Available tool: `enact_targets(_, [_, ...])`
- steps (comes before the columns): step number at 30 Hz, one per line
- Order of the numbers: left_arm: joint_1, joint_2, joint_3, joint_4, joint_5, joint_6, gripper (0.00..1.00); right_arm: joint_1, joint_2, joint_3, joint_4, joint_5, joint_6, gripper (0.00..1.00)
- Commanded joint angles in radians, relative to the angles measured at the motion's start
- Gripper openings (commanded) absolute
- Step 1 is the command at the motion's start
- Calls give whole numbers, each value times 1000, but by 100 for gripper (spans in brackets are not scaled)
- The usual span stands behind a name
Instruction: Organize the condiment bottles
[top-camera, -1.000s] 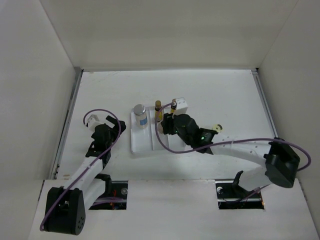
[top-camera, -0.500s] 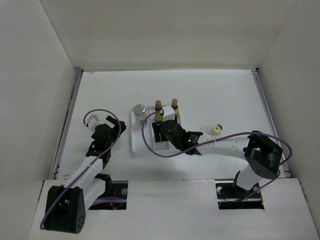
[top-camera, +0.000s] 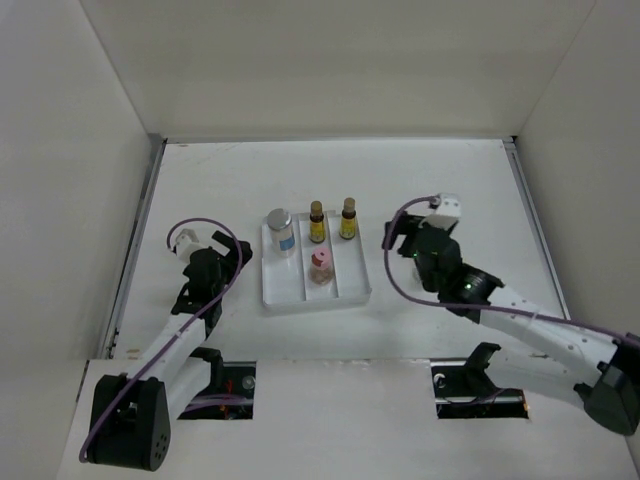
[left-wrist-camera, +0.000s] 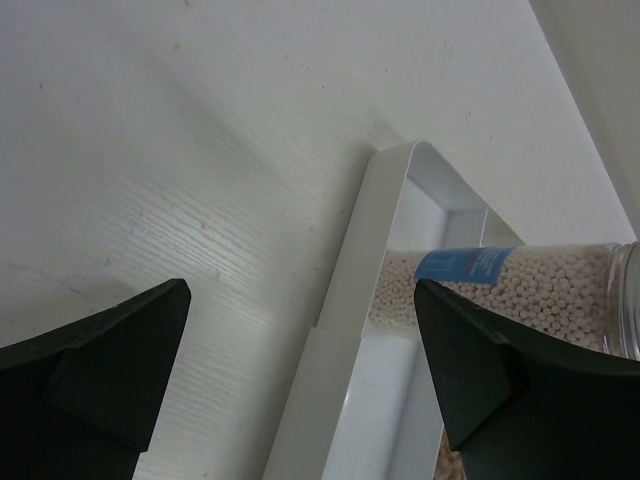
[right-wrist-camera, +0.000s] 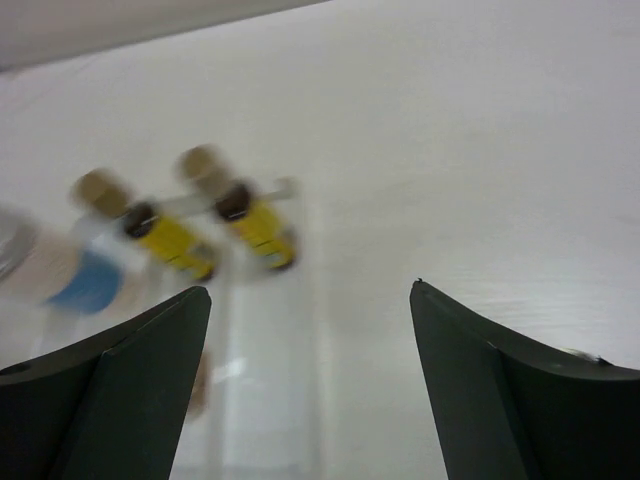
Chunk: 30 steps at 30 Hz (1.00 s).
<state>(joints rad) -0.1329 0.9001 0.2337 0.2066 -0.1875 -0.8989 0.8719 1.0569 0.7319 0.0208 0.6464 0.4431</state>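
Observation:
A white tray (top-camera: 350, 290) holds a clear silver-capped bottle (top-camera: 280, 229) in its left compartment. Two slim brown bottles with yellow labels (top-camera: 317, 222) (top-camera: 348, 218) stand at the back. A pink bottle (top-camera: 321, 266) stands in the middle compartment. My right gripper (top-camera: 393, 238) is open and empty just right of the tray; its blurred view (right-wrist-camera: 310, 290) shows the brown bottles (right-wrist-camera: 170, 242) (right-wrist-camera: 258, 222). My left gripper (top-camera: 238, 256) is open and empty at the tray's left rim (left-wrist-camera: 345, 290), facing the clear bottle (left-wrist-camera: 520, 285). The cream bottle is hidden.
White walls enclose the table on the left, back and right. The right arm (top-camera: 520, 315) stretches across the right front of the table. The left arm (top-camera: 175, 330) lies along the left front.
The right gripper has let go of the pink bottle in the tray and swung right and back. The cream bottle, seen right of the tray before, is now covered by the right arm.

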Motion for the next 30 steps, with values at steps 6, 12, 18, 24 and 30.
enact_targets(6, [-9, 11, 29, 63, 14, -8, 100, -242, -109, -115, -338, 190, 178, 95])
enact_targets(12, [-7, 19, 24, 66, 17, -9, 100, -283, -6, -132, -285, 125, 191, 91])
enact_targets(18, [0, 13, 16, 62, 17, -9, 100, -330, 63, -128, -144, 21, 148, 67])
enact_targets(24, [6, 8, 18, 57, 22, -17, 100, -255, 40, -92, -65, 90, 82, 46])
enact_targets(30, [0, 45, 33, 65, 19, -23, 100, -37, 52, 21, 33, 104, -3, 45])
